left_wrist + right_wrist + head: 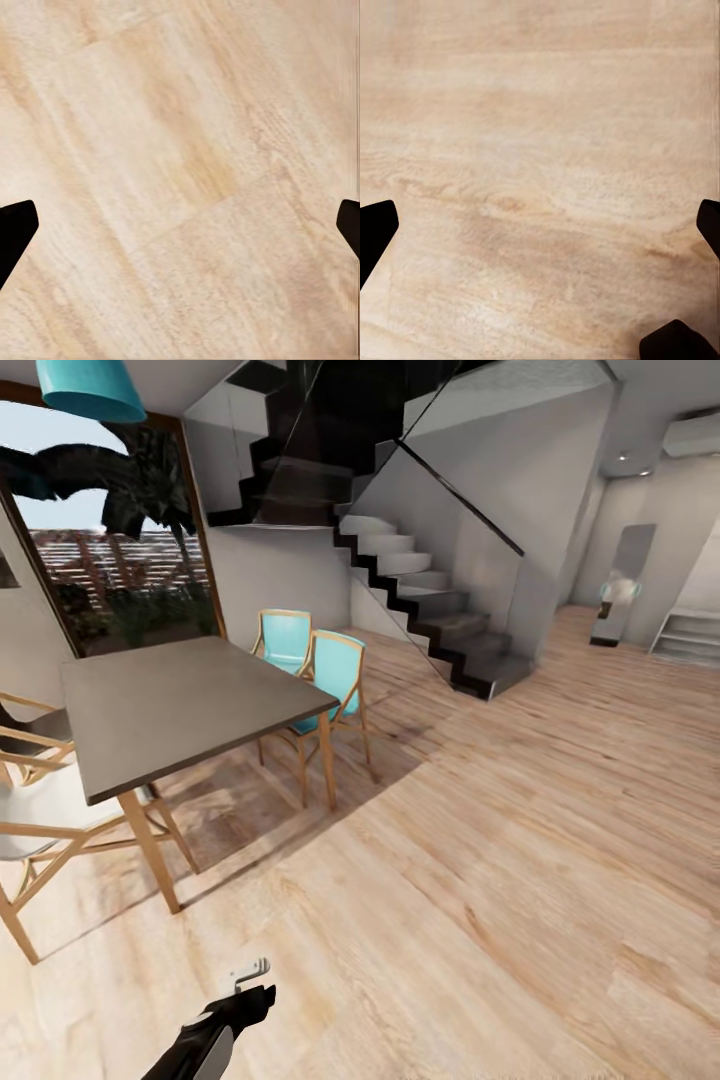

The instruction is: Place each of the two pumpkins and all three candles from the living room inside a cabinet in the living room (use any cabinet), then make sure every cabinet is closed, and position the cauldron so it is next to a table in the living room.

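Observation:
The pumpkins, candles, cabinet, cauldron and low coffee table are all out of view. I am in a dining area on a pale wooden floor. My left arm reaches in at the bottom of the head view. Both wrist cameras face bare floorboards. The left gripper is open, with its dark fingertips at the picture's two sides and nothing between them. The right gripper is open too, over the floor, and holds nothing.
A tall grey dining table on wooden legs stands at the left, with two teal chairs behind it and a white chair beside it. A dark staircase rises at the back. Open floor runs right toward a hallway.

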Motion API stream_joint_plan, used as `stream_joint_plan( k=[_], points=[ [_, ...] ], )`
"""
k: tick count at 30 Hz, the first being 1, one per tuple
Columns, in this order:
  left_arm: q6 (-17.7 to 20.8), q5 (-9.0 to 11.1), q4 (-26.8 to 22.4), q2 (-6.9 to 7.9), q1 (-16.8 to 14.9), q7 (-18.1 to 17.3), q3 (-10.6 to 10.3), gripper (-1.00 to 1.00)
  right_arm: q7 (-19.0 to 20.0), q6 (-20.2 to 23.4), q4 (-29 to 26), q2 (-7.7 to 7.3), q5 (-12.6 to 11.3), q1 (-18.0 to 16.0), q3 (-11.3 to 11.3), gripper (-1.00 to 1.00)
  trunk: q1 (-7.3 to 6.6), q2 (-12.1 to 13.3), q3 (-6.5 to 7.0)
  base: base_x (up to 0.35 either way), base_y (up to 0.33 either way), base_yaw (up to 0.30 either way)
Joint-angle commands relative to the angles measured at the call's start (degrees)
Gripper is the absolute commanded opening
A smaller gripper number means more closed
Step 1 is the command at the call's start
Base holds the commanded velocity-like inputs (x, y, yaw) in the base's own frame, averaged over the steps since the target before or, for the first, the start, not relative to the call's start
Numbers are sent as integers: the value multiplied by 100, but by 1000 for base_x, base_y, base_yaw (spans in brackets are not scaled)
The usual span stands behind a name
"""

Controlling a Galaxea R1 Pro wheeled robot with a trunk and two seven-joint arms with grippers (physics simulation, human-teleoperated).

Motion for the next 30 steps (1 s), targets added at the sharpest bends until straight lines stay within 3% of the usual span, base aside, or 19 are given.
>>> stream_joint_plan(
  k=[1, 30],
  points=[
    [29, 51, -15, 2, 2, 40, -19, 100, 28, 25, 4, 0, -47, -4, -18, 100, -1, -2, -5, 0, 0, -280],
    [23, 51, -15, 18, 7, 40, -19, 100, 20, 25, 4, 0, -47, -4, -18, 100, -1, -2, -5, 0, 0, -281]
  ],
)
